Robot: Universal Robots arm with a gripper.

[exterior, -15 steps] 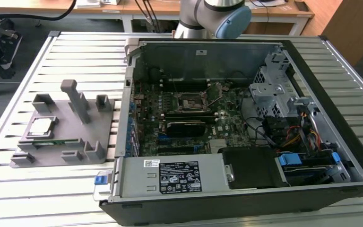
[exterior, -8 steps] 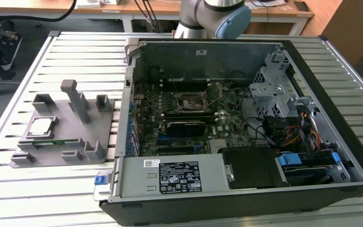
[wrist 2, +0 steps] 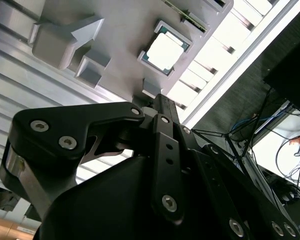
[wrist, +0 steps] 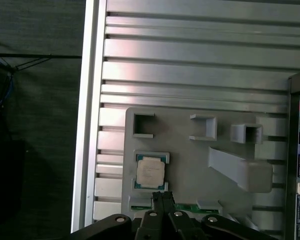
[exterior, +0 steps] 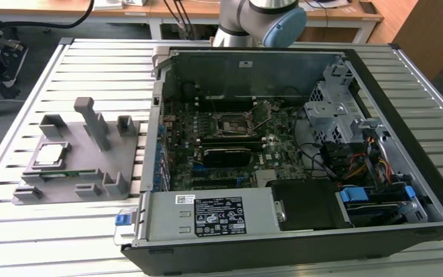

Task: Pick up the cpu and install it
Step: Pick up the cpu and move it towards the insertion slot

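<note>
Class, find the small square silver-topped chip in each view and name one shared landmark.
Exterior view: the small silver square cpu lies toward the exterior view's left, in a framed pocket.
Second wrist view: cpu in the same framed pocket.
First wrist view: cpu in that pocket.
Shared landmark: the grey plastic fixture plate.

You have one cpu [wrist: 150, 172], one green memory stick [wrist: 187, 206], one grey holder tray [wrist: 190, 165], one open computer case [exterior: 299, 252], one motherboard socket [exterior: 235, 122], one slatted table [exterior: 98, 63] and one gripper [wrist: 162, 196].
</note>
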